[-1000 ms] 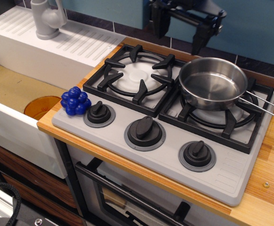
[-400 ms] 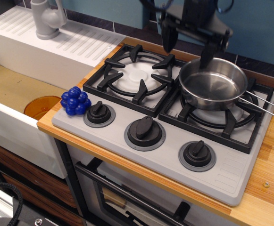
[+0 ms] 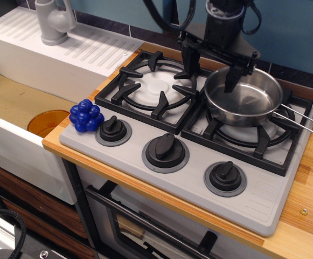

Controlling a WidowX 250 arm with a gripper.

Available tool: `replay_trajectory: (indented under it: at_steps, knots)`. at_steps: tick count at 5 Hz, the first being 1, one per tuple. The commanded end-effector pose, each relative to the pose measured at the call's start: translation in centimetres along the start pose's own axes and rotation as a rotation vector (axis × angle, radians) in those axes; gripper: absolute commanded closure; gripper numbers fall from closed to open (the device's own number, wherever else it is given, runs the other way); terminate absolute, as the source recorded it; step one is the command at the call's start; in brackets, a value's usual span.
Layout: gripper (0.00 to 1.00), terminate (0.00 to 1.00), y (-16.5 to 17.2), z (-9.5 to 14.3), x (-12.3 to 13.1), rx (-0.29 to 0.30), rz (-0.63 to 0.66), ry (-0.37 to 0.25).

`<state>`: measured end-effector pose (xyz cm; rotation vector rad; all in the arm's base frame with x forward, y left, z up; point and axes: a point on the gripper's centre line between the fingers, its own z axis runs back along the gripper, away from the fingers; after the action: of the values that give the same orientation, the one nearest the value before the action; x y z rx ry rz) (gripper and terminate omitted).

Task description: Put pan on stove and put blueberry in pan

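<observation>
The shiny steel pan (image 3: 244, 97) sits on the right burner grate of the grey stove (image 3: 188, 162), its wire handle pointing right. The blueberry (image 3: 87, 115) lies at the stove's front left corner, beside the left knob (image 3: 113, 130). My black gripper (image 3: 210, 73) is open and empty. It hangs low over the pan's left rim: one finger stands over the left burner's right edge, the other over the pan's inside. It is far from the blueberry.
A white sink (image 3: 16, 124) with an orange disc (image 3: 47, 122) in its basin lies left of the stove. A grey tap (image 3: 54, 21) stands on the white draining board. The wooden counter (image 3: 307, 210) edges the stove on the right.
My gripper has come down and forward from the back wall, moving slightly left, to the pan's left rim. It stays open. The pan and the blueberry have not moved.
</observation>
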<state>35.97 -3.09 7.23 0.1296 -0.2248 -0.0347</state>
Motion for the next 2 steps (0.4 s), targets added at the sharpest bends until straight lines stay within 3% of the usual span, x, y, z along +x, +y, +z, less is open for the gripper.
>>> replay_trajectory:
  at_steps: [1,2]
  knots:
    - [0.00,0.00,-0.3,-1.6,0.2,-0.039,-0.005,-0.062]
    - [0.00,0.00,-0.1,-2.8,0.3,-0.058,-0.011,-0.079]
